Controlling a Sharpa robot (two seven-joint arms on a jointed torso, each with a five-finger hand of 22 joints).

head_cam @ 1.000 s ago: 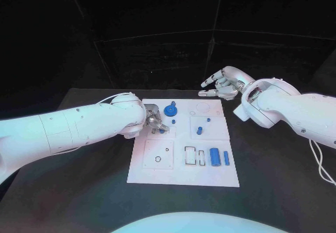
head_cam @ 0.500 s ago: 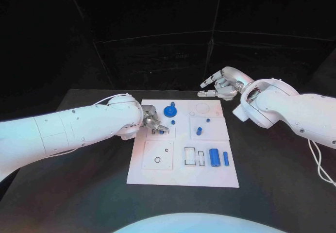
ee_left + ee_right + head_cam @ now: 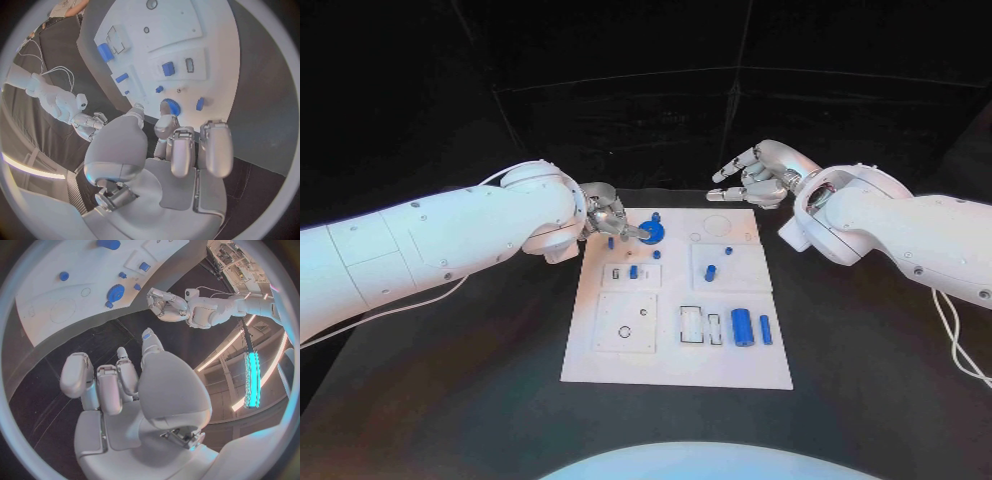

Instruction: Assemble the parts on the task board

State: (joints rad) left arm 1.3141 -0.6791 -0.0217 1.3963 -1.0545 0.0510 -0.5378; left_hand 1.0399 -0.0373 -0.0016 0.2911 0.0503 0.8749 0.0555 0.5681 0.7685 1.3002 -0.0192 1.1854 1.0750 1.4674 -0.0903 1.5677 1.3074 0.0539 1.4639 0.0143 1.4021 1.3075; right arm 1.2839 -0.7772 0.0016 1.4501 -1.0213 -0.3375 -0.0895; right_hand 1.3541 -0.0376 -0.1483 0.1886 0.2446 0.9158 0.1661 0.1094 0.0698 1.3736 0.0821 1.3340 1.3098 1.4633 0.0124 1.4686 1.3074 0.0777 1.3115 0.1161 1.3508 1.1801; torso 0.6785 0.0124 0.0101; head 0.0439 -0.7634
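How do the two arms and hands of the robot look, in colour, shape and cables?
Both arms are white, smooth and rounded, with bulging joint shells. The left arm has a thin white cable looping along it; the right arm has one hanging beside it. The left hand and right hand are silver metal with segmented fingers; the wrist views show pale rounded finger pads.

1. This is a robotics lab or test cell, set up for manipulation trials.
2. A black table [image 3: 473,400] carries just a white task board [image 3: 678,360] with outlined slots and small blue parts [image 3: 743,325], a bench-test fixture rather than household ware.
3. Dark panelled walls [image 3: 632,110] close in behind the table like an enclosure.
4. The right wrist view shows a glowing cyan light bar [image 3: 251,379] and cluttered equipment racks [image 3: 234,257] overhead.
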